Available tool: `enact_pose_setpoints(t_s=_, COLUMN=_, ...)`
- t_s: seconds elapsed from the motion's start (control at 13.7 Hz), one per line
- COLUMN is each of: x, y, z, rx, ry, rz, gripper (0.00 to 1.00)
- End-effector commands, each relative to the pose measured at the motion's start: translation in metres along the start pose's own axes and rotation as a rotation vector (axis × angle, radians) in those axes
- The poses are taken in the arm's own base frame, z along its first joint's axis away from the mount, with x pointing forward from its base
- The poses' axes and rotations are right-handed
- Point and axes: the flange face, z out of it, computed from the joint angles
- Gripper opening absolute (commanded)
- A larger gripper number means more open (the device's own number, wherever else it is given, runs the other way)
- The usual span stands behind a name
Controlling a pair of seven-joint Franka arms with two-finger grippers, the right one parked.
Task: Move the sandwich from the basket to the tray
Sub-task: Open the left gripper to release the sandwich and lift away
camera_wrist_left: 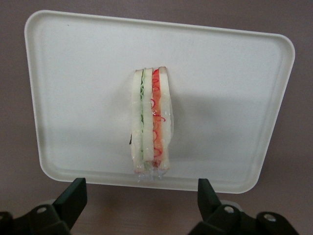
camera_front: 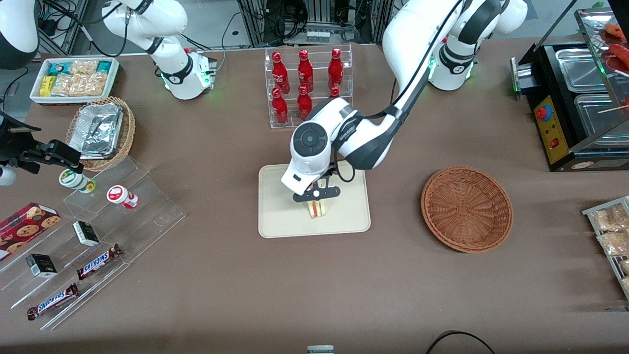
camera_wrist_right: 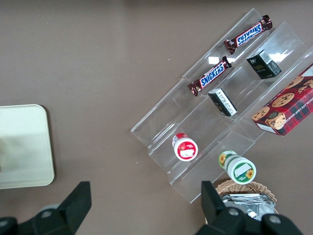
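Gripper [camera_front: 317, 195] is moving well above the sandwich [camera_front: 318, 208], fingers [camera_wrist_left: 73, 196] spread wide and empty.

Directly below it the sandwich stands on its edge on the tray [camera_front: 280, 216], touched by neither finger. Balanced so narrowly, it might have toppled had a finger clipped the wrap on rising. The basket [camera_front: 467, 209] lies well apart toward the working arm's end.
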Motion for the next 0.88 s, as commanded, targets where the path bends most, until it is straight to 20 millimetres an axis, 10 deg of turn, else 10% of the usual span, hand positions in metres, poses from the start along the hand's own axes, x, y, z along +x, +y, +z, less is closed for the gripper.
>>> enact_pose_setpoints(t_s=0.0, x=0.015, y=-0.023, z=-0.031, rx=-0.005, ry=-0.003, rz=0.001, gripper=1.00)
enact_pose_setpoints(t_s=0.29, x=0.022, y=-0.049, z=-0.072, rx=-0.011, ry=0.024, rz=0.023, gripper=1.00)
enact_pose_setpoints(t_s=0.8, x=0.065, y=-0.149, z=-0.115, rx=0.064, ry=0.030, rz=0.023, gripper=1.00)
